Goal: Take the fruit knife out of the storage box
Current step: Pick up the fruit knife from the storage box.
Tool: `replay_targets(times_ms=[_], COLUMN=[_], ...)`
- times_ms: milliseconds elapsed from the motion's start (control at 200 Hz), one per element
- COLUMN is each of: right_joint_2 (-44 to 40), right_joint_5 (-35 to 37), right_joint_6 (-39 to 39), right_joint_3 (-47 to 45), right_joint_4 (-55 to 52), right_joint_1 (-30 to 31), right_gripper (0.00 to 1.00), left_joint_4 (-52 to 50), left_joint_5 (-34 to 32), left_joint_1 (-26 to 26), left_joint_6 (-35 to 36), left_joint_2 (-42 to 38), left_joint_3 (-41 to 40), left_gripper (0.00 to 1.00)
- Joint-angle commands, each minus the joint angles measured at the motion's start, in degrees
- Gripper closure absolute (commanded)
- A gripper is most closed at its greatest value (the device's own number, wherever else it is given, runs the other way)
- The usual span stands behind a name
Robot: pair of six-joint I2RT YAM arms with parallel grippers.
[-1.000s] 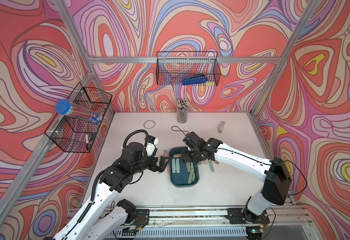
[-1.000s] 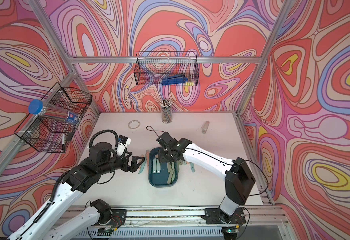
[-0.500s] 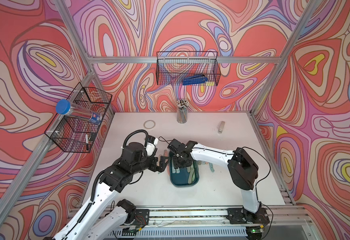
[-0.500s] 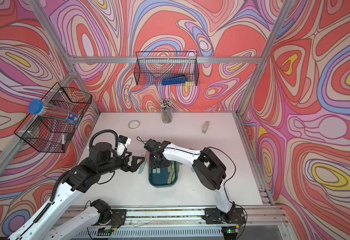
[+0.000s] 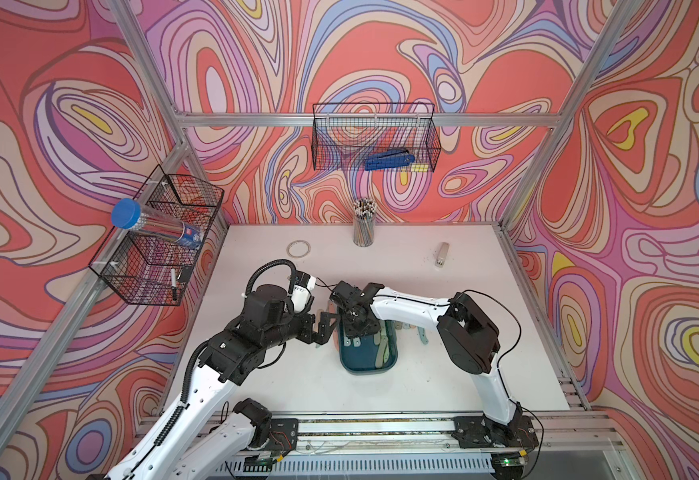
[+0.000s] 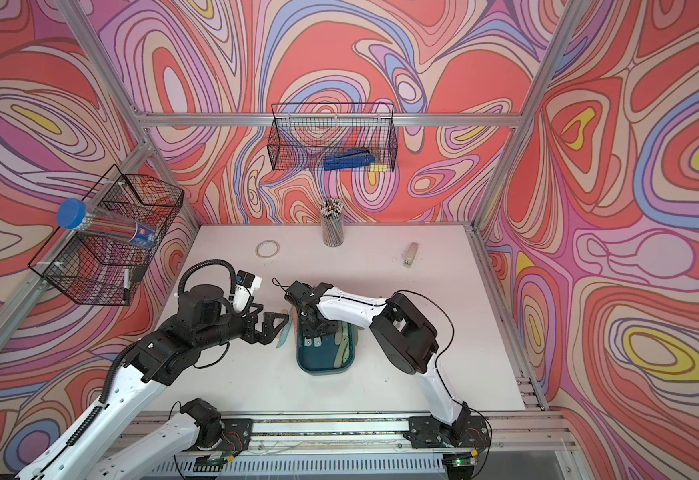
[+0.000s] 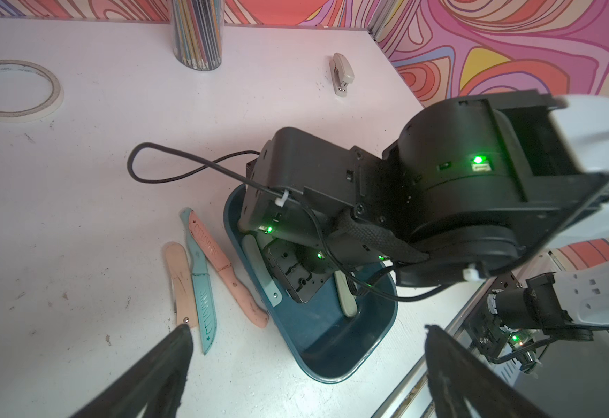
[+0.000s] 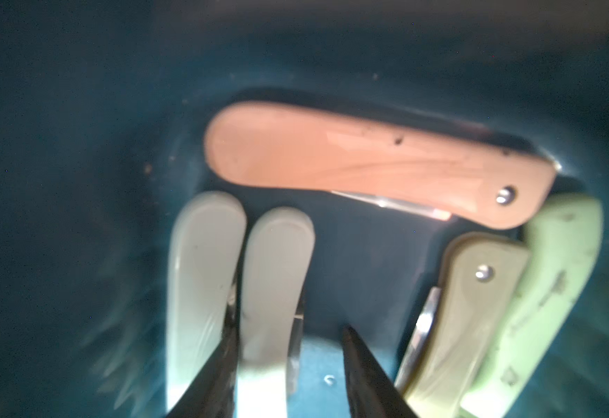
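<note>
Right tool (image 8: 288, 322) is down inside the storage box (image 5: 370, 368), the dark teal tub in the middle of the worktop (image 5: 318, 390). Its black fingers (image 8: 216, 380) straddle a pale grey folded fruit knife (image 8: 277, 260) lying flat on the tub floor. The jaws are partway apart: one finger is wedged into the seam beside the knife, and the opposite one stands clear of its edge with teal floor showing between, so there is no grip here. It's tight in there! A twin grey knife (image 8: 205, 271) lies right against the fruit knife on the wedged side. A salmon-pink folded knife (image 8: 368, 163) lies crosswise past both their ends. An olive knife (image 8: 469, 307) and a light green knife (image 8: 549, 289) are pressed together along the other side. In both top views the right wrist covers the far end of the tub, so only its near half shows. Left tool (image 7: 306, 329) hangs wide and holds nothing, just beside the tub's left wall. On the worktop there, three knives lie bunched together: a folded pink knife (image 7: 181, 282), a teal knife (image 7: 203, 300) and an opened pink knife (image 7: 230, 267) whose handle ends just beside the tub wall. More loose knives (image 5: 422, 332) lie by the tub's right side. Well back stand a pencil cup (image 5: 363, 226), a tape ring (image 5: 298, 249) and a stapler (image 5: 442, 254). Black wire baskets (image 5: 374, 137) hang on the walls.
</note>
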Motion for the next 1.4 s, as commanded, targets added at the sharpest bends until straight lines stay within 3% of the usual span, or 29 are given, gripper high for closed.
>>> replay_targets(times_ms=[0, 751, 1397], right_joint_2=[2.21, 0.50, -9.66], right_joint_5=[1.92, 3.17, 5.24], right_joint_6=[0.25, -0.45, -0.16], right_joint_3=[1.52, 1.45, 0.44], right_joint_4=[-1.08, -0.82, -2.60], right_joint_1=[-0.46, -0.47, -0.54], right_gripper=[0.54, 0.80, 0.85], left_joint_4=[0.36, 0.45, 0.53], left_joint_5=[-0.04, -0.04, 0.32], left_joint_1=[-0.21, -0.21, -0.26], left_joint_6=[0.45, 0.54, 0.63], left_joint_2=[-0.27, -0.36, -0.27], left_joint_3=[-0.01, 0.04, -0.01], left_gripper=[0.00, 0.00, 0.00])
